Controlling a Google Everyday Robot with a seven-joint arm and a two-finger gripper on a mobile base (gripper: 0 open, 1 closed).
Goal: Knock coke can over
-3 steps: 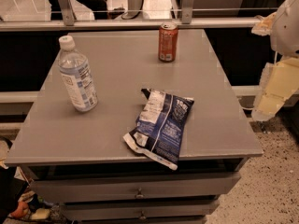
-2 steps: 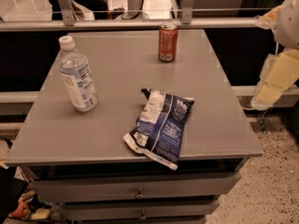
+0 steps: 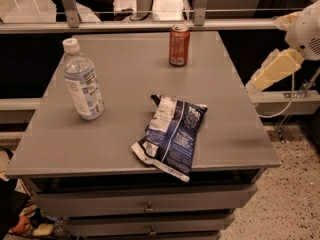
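Small red-orange metal coke can [image 3: 179,45] upright nr far edge of grey table [image 3: 125,134], well apart from clear plastic bottle [image 3: 82,81] & blue crinkled chip bag [image 3: 172,134]. Cream gripper [image 3: 274,70] off table's right side; open/closed can't tell. Best bet: 1 sideways push high on can, clear of bag.

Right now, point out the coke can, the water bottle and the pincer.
coke can [image 3: 179,48]: camera view, red side wall.
water bottle [image 3: 85,89]: camera view, its label.
pincer [image 3: 272,71]: camera view, cream body, right of the table [image 3: 227,126].
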